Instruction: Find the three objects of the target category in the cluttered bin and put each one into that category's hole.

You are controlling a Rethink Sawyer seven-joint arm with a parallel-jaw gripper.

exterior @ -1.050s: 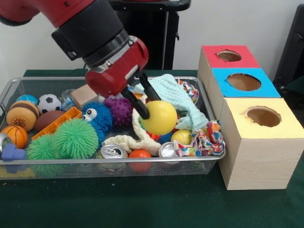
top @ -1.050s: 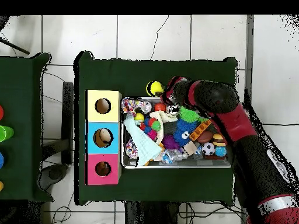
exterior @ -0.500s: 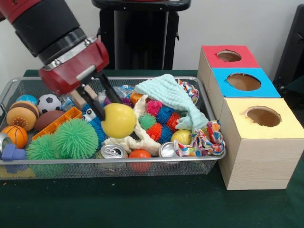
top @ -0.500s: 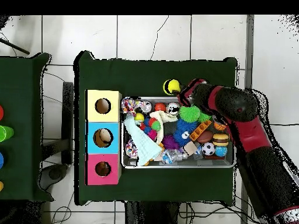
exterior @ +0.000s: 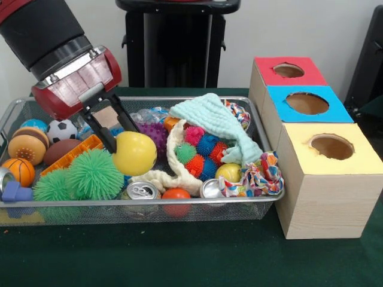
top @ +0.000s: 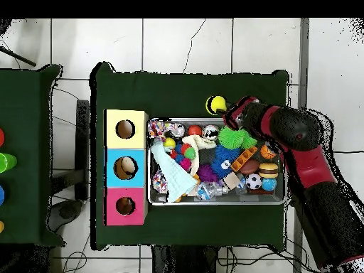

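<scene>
The gripper (exterior: 119, 136) hung over the left half of the wire bin (exterior: 12, 113), its two black fingers (exterior: 106, 139) clamped on a yellow ball (exterior: 134, 153). In the front view the ball sat at the finger ends, one finger pressed on its left side and the other coming down behind its top. It was held above the clutter, just right of a green spiky ball (exterior: 94, 174) and above a soda can (exterior: 142, 191). In the overhead view the yellow ball (top: 215, 105) appeared just past the bin's edge, over the green tabletop (top: 192, 89), with the gripper (top: 229, 110) beside it; this may have been an effect of its height.

Left of the gripper in the front view lay an orange block (exterior: 73, 153), a soccer ball (exterior: 61, 130), a basketball (exterior: 19, 171) and a brown football (exterior: 60, 149). To the right a pale green cloth (exterior: 215, 122) was draped over small spiky balls (exterior: 200, 149), with a smaller yellow ball (exterior: 228, 172) and a patterned fabric (exterior: 257, 174) near the bin's right end.

Right of the bin stood three boxes touching in a row: yellow-topped (exterior: 326, 185) nearest, blue-topped (exterior: 305, 103) in the middle and red-topped (exterior: 286, 70) farthest, each with a round hole in its top.
</scene>
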